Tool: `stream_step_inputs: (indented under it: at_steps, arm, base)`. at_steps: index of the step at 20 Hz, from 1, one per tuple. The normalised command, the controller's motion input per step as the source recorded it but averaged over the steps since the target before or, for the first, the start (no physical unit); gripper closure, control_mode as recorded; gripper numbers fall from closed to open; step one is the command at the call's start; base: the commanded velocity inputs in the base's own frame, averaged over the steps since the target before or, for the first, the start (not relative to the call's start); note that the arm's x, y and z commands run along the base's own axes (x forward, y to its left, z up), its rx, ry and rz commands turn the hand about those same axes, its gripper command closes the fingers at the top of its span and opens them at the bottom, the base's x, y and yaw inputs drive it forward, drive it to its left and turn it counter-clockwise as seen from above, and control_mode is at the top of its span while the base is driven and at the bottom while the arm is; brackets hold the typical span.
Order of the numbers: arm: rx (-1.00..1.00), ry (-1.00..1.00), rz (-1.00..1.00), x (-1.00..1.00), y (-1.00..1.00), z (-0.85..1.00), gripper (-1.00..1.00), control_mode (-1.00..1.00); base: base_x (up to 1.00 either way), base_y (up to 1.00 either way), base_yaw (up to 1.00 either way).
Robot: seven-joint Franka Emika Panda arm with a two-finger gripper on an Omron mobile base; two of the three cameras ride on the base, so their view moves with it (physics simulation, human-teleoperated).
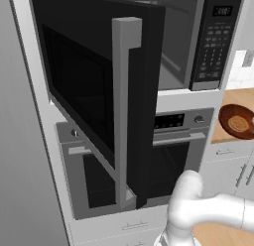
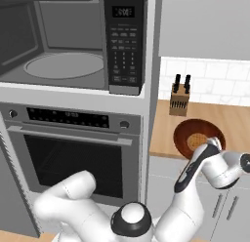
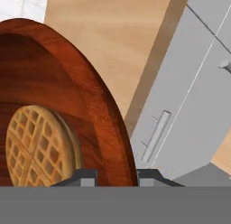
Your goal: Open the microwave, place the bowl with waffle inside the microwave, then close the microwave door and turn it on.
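- The door [image 1: 99, 91] is swung wide open, so I count step one as done; the microwave [image 2: 73, 41] cavity is bare down to its turntable.
- The bowl [image 2: 188, 133] with the waffle [image 3: 38, 146] is held tilted above the counter [image 2: 234, 119], right of the oven [image 2: 73, 148].
- My gripper [image 3: 110, 177] straddles the bowl's near rim, fingers clamped on it, one inside and one outside.
- Left to do, as I judge: load, shut the door, start.

Wooden counter [image 2: 229, 120], reddish-brown bowl [image 2: 188, 131] near its front edge, knife block [image 2: 179, 103] behind it
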Motion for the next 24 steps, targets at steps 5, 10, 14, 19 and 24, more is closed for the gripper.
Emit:
stream_step_inputs:
  at_steps: [5, 10, 14, 19, 24]
  arm:
    - [0.00, -0.03, -0.08, -1.00, -0.17, 0.44, 1.00, -1.00]
    - [-0.02, -0.07, 0.00, -1.00, 0.00, 0.44, 1.00, -1.00]
    - [-0.07, -0.06, 0.00, -1.00, 0.37, 0.47, 1.00, -1.00]
    - [-0.06, -0.14, 0.02, -1.00, 0.81, 0.58, 1.00, -1.00]
    - [-0.07, -0.13, 0.05, -0.98, 0.95, 0.65, 1.00, -1.00]
  base:
    - [0.00, 0.00, 0.00]
    - [0.00, 0.00, 0.00]
    - [0.00, 0.00, 0.00]
    - [0.00, 0.00, 0.00]
    - [0.00, 0.00, 0.00]
